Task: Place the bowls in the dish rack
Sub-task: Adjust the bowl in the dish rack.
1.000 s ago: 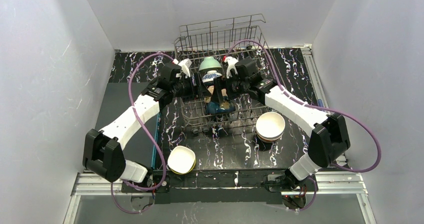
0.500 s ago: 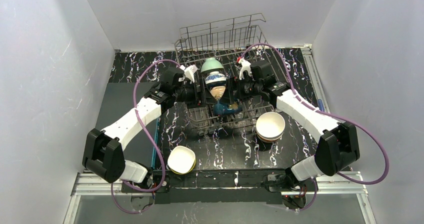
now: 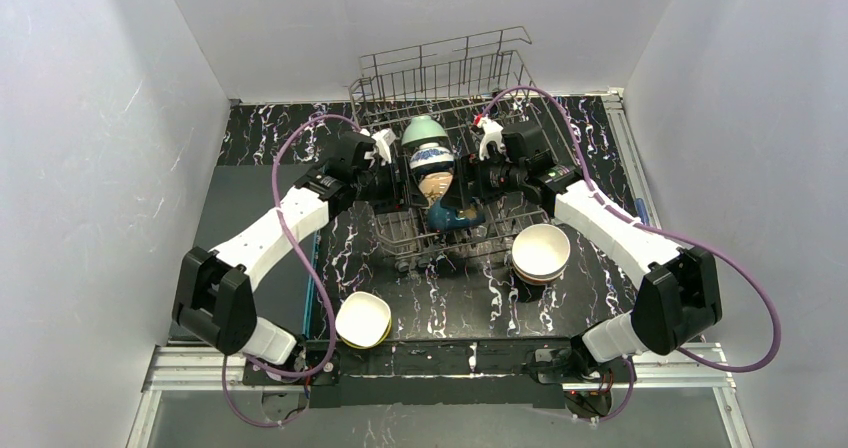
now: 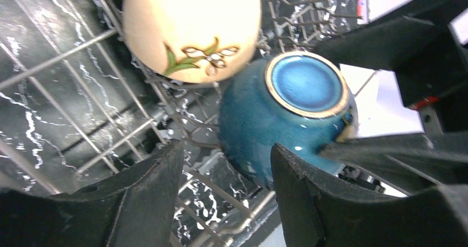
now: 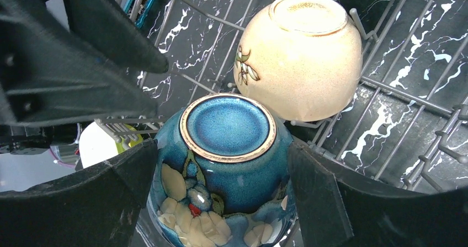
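Observation:
The grey wire dish rack [image 3: 440, 68] stands at the back centre. In it a mint bowl [image 3: 424, 128], a blue-patterned white bowl [image 3: 432, 155], a tan bowl [image 3: 437, 181] and a teal-blue bowl [image 3: 457, 214] stand in a row on their sides. My right gripper [image 3: 464, 192] straddles the teal-blue bowl [image 5: 226, 148], a finger against each side. The tan bowl [image 5: 301, 59] lies just beyond it. My left gripper [image 3: 408, 196] is open and empty; in its wrist view [image 4: 226, 153] the teal-blue bowl [image 4: 287, 109] is just past its right finger.
A white bowl nested in a yellow-green one [image 3: 362, 318] sits on the black marbled table at the front left. A short stack topped by a white bowl [image 3: 541, 251] sits at the rack's front right corner. White walls enclose both sides.
The grippers drew slightly apart over the bowl row, showing more of the tan bowl. The right arm swung outward to the right and the teal-blue bowl shifted slightly right. The left elbow moved forward a little.

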### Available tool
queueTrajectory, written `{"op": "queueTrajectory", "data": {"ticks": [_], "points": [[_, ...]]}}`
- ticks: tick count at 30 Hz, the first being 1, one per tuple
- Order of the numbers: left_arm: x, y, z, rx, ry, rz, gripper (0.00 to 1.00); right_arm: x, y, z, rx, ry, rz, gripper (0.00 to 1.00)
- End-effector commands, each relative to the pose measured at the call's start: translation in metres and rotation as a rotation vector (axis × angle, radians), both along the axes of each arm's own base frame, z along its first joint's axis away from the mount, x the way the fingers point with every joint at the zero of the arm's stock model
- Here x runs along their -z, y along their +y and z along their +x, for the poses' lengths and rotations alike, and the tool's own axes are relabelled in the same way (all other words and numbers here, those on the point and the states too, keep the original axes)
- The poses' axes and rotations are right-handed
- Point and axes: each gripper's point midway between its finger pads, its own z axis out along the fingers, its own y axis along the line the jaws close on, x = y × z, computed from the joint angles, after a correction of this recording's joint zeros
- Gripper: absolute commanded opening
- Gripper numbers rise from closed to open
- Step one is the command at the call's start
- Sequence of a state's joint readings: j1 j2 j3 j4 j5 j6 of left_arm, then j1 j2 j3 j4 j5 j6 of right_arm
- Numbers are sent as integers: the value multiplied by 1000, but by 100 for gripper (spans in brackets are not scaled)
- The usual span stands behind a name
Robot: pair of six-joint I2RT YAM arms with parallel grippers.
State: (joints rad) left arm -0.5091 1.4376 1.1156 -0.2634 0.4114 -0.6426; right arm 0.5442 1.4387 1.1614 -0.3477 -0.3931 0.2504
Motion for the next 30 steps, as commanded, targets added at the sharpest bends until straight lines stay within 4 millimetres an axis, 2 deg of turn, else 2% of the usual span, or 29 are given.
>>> {"op": "queueTrajectory", "data": {"ticks": [1, 3, 6, 11, 14, 17, 23, 30], "points": [[6, 13, 18, -32, -60, 128, 55, 44, -30, -48, -52, 187, -164, 86], [12, 15, 26, -17, -96, 175, 53, 41, -25, -46, -50, 184, -138, 88], [18, 10, 34, 95, -198, 258, 52, 42, -23, -46, -50, 201, -126, 88], [32, -5, 28, 436, -465, 403, 59, 50, -27, -51, -48, 238, -143, 88], [42, -5, 29, 555, -558, 458, 61, 52, -28, -51, -42, 245, -143, 88], [48, 0, 32, 632, -629, 509, 61, 51, -29, -51, -41, 244, -140, 88], [52, -5, 34, 771, -783, 527, 62, 52, -28, -52, -52, 246, -127, 88], [63, -10, 48, 830, -799, 569, 62, 51, -26, -53, -70, 249, -107, 88]]}}
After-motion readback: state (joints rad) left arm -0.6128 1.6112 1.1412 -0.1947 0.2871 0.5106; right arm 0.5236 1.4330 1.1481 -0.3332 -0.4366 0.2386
